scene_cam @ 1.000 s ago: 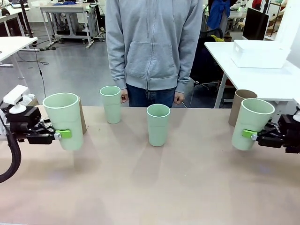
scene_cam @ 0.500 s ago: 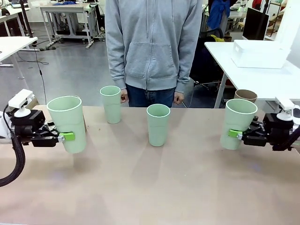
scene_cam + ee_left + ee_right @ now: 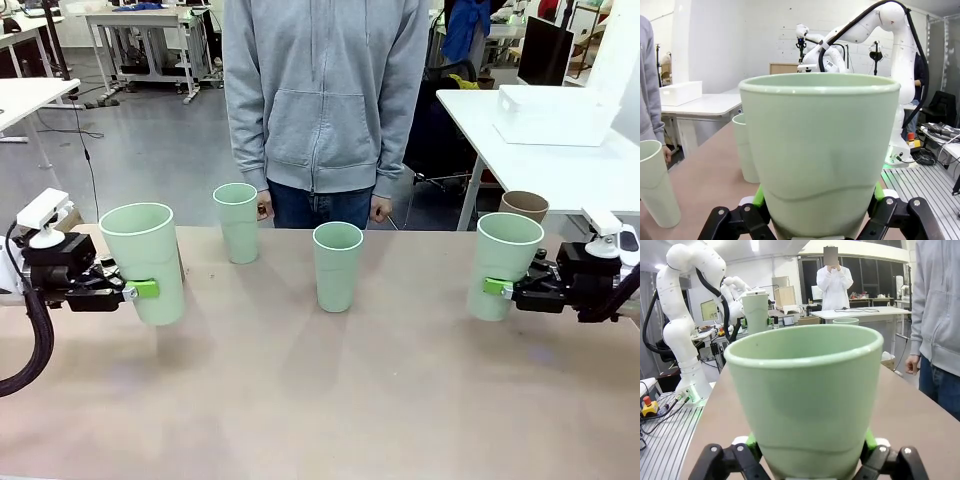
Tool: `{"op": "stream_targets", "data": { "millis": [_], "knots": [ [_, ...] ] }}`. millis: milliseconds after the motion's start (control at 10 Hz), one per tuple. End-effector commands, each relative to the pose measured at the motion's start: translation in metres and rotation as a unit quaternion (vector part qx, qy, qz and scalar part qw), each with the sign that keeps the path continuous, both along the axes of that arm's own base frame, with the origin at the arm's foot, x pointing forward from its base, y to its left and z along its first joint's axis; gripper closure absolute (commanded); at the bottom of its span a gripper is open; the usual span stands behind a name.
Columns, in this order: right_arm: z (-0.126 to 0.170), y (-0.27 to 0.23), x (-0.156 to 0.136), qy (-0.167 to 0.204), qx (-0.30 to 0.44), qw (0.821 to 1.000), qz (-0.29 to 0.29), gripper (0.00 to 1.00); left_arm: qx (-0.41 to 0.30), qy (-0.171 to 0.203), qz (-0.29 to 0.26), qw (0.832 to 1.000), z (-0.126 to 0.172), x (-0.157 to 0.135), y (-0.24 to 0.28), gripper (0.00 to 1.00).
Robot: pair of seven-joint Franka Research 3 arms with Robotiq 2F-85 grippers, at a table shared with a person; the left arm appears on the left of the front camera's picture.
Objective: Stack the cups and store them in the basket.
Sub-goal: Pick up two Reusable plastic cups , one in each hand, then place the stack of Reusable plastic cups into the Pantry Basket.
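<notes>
My left gripper [image 3: 140, 289] is shut on a mint green cup [image 3: 145, 262], holding it well above the table at the left. My right gripper [image 3: 497, 287] is shut on another mint cup [image 3: 503, 265] at the right. Two more mint cups stand upright on the table, one at the middle [image 3: 337, 265] and one farther back [image 3: 237, 222]. A tan cup [image 3: 523, 205] stands behind the right-hand cup. The white basket [image 3: 555, 115] sits on a side table at the back right. In the left wrist view the held cup [image 3: 820, 150] sits between the green pads [image 3: 759, 196]. In the right wrist view the held cup [image 3: 805, 395] sits between the pads [image 3: 867, 440].
A person in a grey hoodie [image 3: 325, 100] stands at the far edge, hands hanging down. The wooden table [image 3: 320, 400] has open room in front of the cups. White work tables stand beyond on both sides.
Both arms carried their cups inward. The right cup moved left and stands more upright; the left cup shifted a little right. Movement over the last half second is slight.
</notes>
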State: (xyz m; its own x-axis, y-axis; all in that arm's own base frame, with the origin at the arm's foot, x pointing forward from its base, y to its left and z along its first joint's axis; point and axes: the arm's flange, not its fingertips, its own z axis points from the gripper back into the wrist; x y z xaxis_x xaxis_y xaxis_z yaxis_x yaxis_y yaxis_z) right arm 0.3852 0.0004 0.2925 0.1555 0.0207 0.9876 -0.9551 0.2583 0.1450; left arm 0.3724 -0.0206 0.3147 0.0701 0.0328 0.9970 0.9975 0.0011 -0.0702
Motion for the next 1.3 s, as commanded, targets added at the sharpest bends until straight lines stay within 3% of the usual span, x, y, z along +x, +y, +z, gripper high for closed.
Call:
{"op": "stream_targets", "data": {
  "millis": [0, 1200],
  "knots": [
    [0.0007, 0.0002, 0.0003, -0.004, 0.000, 1.000, -0.001, 0.14, 0.000, 0.000, -0.001, 1.000, -0.0004, -0.0011, -0.0005, 0.15],
    [0.0007, 0.0002, 0.0003, -0.004, 0.000, 1.000, -0.001, 0.14, 0.000, 0.000, -0.001, 1.000, -0.0004, -0.0011, -0.0005, 0.15]
  ]
}}
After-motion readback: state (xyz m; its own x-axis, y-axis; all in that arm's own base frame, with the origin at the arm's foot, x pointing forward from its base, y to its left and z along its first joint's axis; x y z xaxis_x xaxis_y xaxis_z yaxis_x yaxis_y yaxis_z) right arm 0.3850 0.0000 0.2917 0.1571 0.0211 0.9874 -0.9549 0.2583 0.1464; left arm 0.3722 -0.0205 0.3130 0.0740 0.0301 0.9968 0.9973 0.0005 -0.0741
